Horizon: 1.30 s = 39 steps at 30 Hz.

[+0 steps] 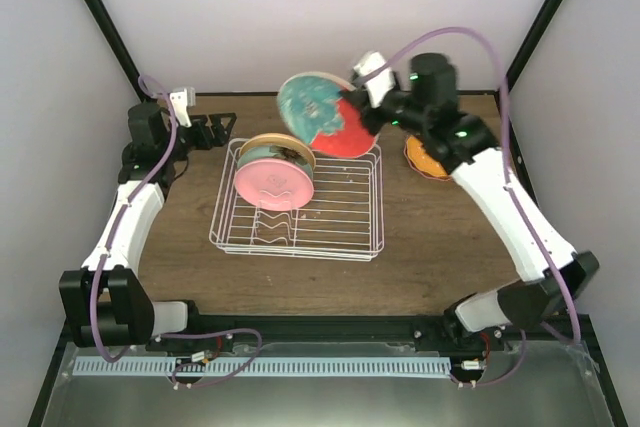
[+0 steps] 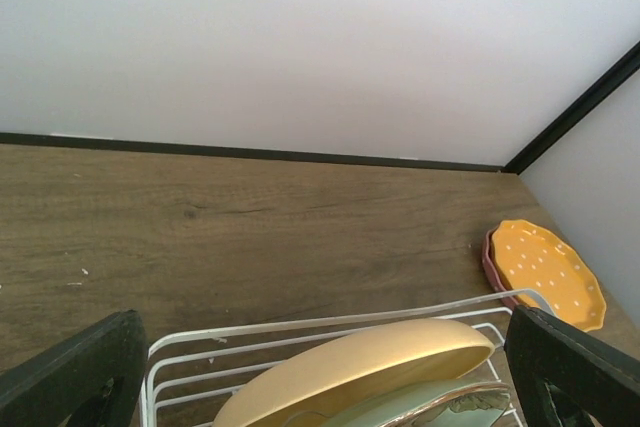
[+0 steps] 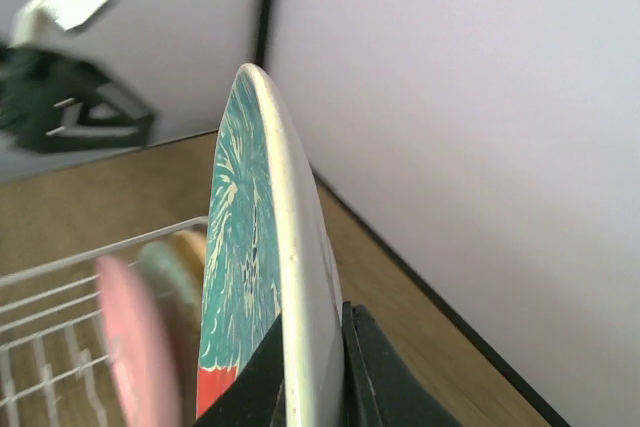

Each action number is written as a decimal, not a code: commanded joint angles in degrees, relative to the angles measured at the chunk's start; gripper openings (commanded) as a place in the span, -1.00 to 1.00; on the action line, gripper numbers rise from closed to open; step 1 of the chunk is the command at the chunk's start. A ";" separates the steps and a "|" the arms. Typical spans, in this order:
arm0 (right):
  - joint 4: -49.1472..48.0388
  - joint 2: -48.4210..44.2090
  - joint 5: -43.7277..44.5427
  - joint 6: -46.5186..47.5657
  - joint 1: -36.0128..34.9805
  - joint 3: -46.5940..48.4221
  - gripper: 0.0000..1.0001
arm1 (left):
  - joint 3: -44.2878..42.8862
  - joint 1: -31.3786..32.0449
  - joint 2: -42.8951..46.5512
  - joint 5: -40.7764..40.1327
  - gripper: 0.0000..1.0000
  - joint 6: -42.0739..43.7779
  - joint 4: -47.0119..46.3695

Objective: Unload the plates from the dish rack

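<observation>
glossy glazed plates (image 1: 322, 115), a white-coated wire rack (image 1: 297, 209), a matt wood-grain table (image 1: 420, 257).

Bright, even light, faint shadows; pink plate (image 3: 130, 347) blurred in right wrist view

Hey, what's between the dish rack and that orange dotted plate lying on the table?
Just bare wooden table, as the left wrist view shows; nothing sits between the dish rack and the orange dotted plate.
</observation>
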<state>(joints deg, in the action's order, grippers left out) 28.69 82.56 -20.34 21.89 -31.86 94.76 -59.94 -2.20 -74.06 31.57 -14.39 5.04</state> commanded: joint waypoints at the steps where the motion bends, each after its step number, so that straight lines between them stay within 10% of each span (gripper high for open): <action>1: -5.89 -7.35 1.24 -12.98 11.46 4.41 -0.99 | -1.35 0.19 0.12 1.66 1.00 -0.11 -1.10; 12: 23.70 -8.80 10.77 -40.23 33.04 0.44 -0.99 | -1.39 0.29 -1.89 3.02 1.00 0.30 -1.15; 39: 13.08 -29.11 7.80 -55.51 42.76 -49.57 -0.99 | -1.96 0.35 -5.64 4.52 1.00 0.48 -1.79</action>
<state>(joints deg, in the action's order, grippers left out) 50.81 54.72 -11.18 -31.00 10.76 45.30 -60.64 -2.20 -79.53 35.22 -14.37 5.08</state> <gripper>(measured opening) 0.083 0.998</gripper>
